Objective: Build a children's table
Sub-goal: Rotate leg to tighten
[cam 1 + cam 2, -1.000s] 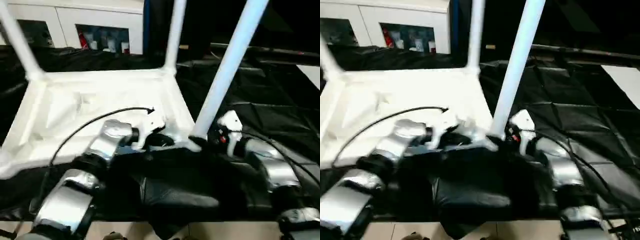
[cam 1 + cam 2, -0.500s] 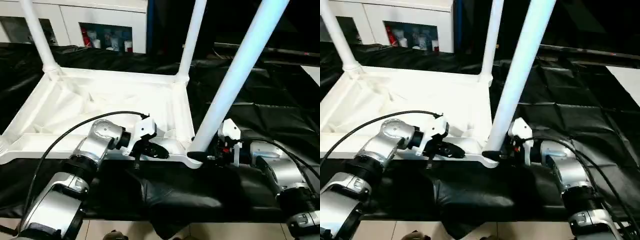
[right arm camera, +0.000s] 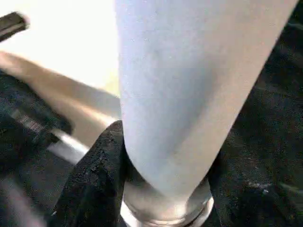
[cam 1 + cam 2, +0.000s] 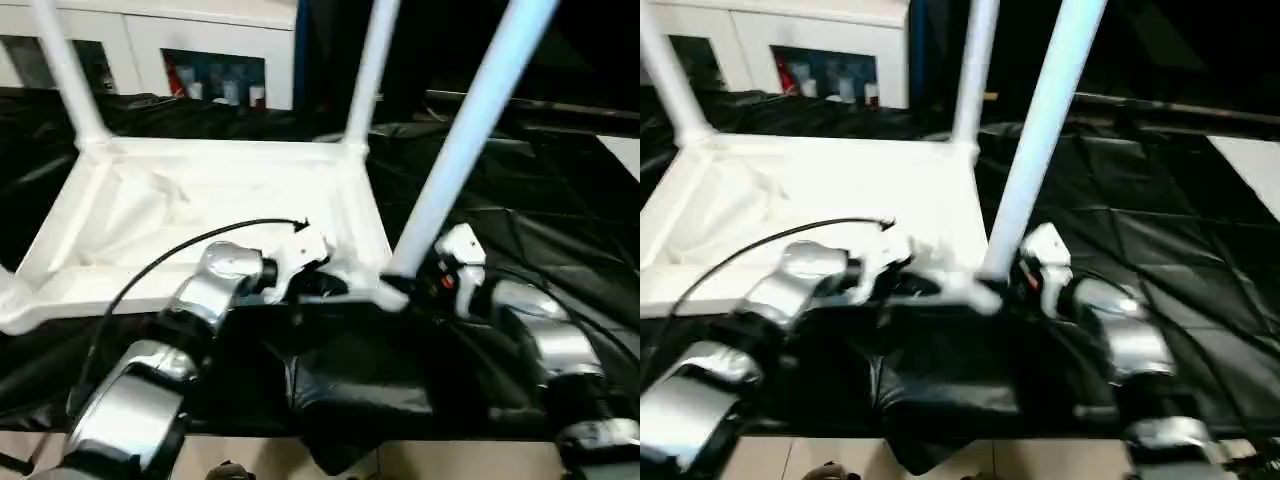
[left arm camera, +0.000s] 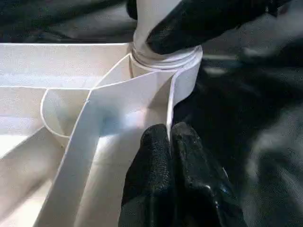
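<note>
Right wrist view: black fingers (image 3: 94, 179) either side of leg (image 3: 189, 94) base

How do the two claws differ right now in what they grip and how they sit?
The left claw is pinched shut on the thin edge wall of the tabletop, near the corner; the right claw wraps around the near leg just above its socket. The left claw's fingers nearly meet; the right claw's stand apart on either side of the tube. Both have black fingers and work at the same near corner.
</note>
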### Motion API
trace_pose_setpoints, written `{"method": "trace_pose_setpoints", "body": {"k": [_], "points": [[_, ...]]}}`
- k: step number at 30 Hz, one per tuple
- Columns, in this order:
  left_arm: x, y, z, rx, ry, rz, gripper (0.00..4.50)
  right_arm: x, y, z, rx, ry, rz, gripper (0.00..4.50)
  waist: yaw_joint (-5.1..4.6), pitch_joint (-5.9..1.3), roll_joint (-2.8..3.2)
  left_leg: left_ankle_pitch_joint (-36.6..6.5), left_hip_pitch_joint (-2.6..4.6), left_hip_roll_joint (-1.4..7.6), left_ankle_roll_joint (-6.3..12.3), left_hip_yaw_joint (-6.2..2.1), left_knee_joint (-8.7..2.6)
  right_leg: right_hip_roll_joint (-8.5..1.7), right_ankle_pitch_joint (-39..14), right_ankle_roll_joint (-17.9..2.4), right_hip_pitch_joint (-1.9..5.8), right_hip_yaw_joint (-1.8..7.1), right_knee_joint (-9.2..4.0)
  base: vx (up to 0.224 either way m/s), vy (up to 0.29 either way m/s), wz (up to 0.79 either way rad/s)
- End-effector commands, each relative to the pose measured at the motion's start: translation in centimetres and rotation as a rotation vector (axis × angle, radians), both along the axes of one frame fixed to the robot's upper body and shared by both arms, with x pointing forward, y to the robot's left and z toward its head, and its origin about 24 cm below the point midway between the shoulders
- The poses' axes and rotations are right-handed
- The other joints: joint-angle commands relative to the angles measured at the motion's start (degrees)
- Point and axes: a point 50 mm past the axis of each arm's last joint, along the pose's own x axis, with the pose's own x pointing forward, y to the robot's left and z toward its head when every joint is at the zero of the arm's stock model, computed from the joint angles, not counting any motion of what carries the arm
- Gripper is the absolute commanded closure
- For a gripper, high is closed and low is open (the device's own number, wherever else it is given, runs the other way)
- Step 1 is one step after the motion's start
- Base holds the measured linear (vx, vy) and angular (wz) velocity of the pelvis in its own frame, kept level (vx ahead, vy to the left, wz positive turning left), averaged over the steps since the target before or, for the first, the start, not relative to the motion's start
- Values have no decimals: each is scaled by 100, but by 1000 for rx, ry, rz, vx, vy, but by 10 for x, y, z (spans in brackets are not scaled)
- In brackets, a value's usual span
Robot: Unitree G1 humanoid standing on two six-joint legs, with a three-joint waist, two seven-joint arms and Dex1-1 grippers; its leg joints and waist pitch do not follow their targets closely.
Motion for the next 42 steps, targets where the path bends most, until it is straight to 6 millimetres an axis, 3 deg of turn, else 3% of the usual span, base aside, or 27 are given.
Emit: {"method": "trace_pose_setpoints", "body": {"k": [1,7,9,12,15,19,24,25,30,33,36,42], "points": [[4,-27,5,-47,-43,95,450,-7,25,-30,-42,127,-84,249,-32,-274,31,-1392,63,293,8,-172,-447,-531,-2080,-793,175,320,-557,0,0,0],[-5,-53,4,-96,-32,36,450,-3,51,-30,-35,118,-119,249,-31,-282,27,-1336,37,253,118,-152,-435,-523,-1862,-798,218,321,-556,0,0,0],[-9,-55,2,-83,-24,-17,450,0,55,-25,-24,83,-81,194,-29,-288,34,-1331,34,257,141,-155,-440,-532,-1904,-773,222,320,-563,0,0,0],[-9,-49,-1,-49,-7,-48,450,3,48,-18,8,59,-60,168,-38,-288,53,-1397,36,268,143,-158,-445,-524,-1931,-781,218,317,-567,0,0,0],[-9,-39,-3,-16,7,-76,450,5,35,-11,-6,27,-17,133,-36,-309,38,-1225,28,277,209,-150,-436,-523,-1430,-930,253,321,-507,0,0,0],[-6,-24,-2,34,18,-90,450,2,7,-2,-53,7,113,133,2,-316,-13,-904,10,266,430,-115,-393,-519,-873,-1110,286,319,-456,0,0,0],[-5,-17,-1,54,60,-99,450,-5,-15,8,-83,-5,238,133,46,-321,-20,-772,9,265,551,-108,-368,-518,-766,-1202,311,306,-438,0,0,0],[-4,-15,-2,66,75,-99,407,-5,-20,11,-87,-11,254,132,42,-317,-7,-765,0,269,553,-115,-372,-520,-756,-1222,309,304,-434,0,0,0],[3,-9,-2,116,50,-11,386,-7,-26,17,-80,-20,298,132,28,-314,-17,-886,15,273,523,-125,-372,-514,-984,-1191,308,289,-461,0,0,0],[1,-8,-3,130,79,-45,386,-8,-25,17,-77,-22,312,132,38,-315,-19,-893,18,266,499,-124,-369,-520,-1142,-1167,303,288,-481,0,0,0],[2,-6,-2,128,89,-43,386,-8,-26,19,-78,-26,328,132,40,-324,-19,-821,8,268,512,-126,-364,-518,-1012,-1195,310,290,-461,0,0,0],[2,-1,-3,147,115,-55,436,-7,-30,22,-90,-30,334,132,29,-323,-17,-821,8,264,539,-124,-362,-511,-943,-1249,314,284,-456,0,0,0]]}}
